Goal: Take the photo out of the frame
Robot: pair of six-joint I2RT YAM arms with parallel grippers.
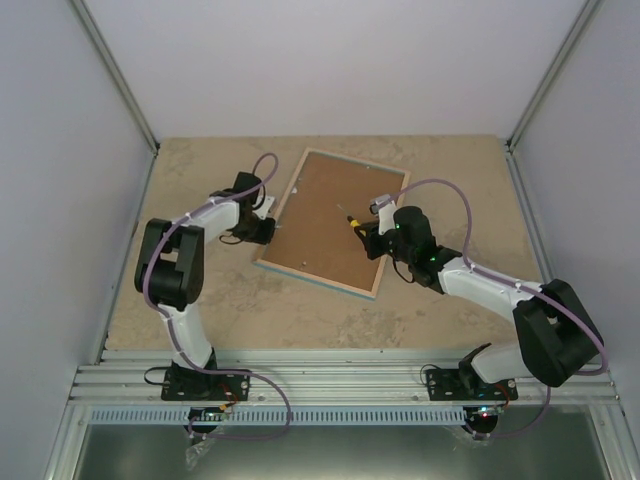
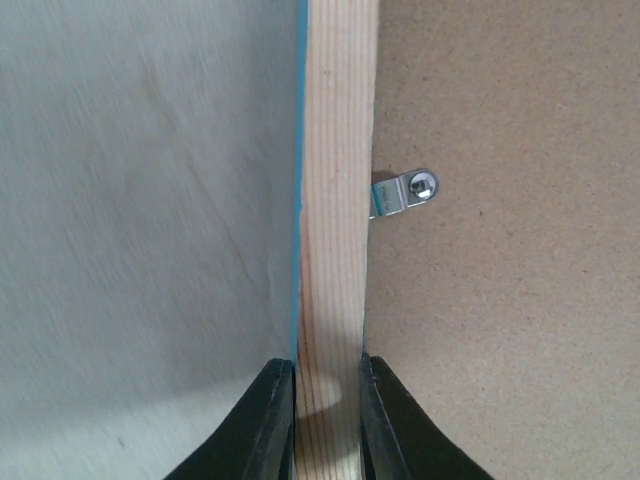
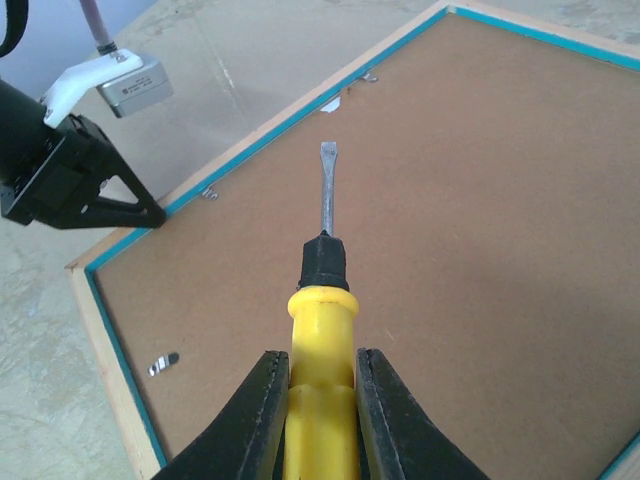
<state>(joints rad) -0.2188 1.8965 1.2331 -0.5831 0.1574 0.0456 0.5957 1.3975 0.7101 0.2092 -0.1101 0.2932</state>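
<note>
As we scan from the top, frame [image 1: 325, 205] lies back-up mid-table toward the far edge. Left wrist: left gripper [image 2: 328, 375] clamps its wooden rail beside a clip [image 2: 405, 192]. Right wrist: right gripper [image 3: 322, 365] clamps a screwdriver [image 3: 322, 310], blade over backing [image 3: 480, 200].

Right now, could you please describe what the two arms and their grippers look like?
The left arm and right arm have white links and bulky black joint housings, each trailing a looping lilac cable. The left gripper and right gripper have black, tapering fingers. A grey box on a white bracket sits at the left wrist; a green light glows on the right arm.
</note>
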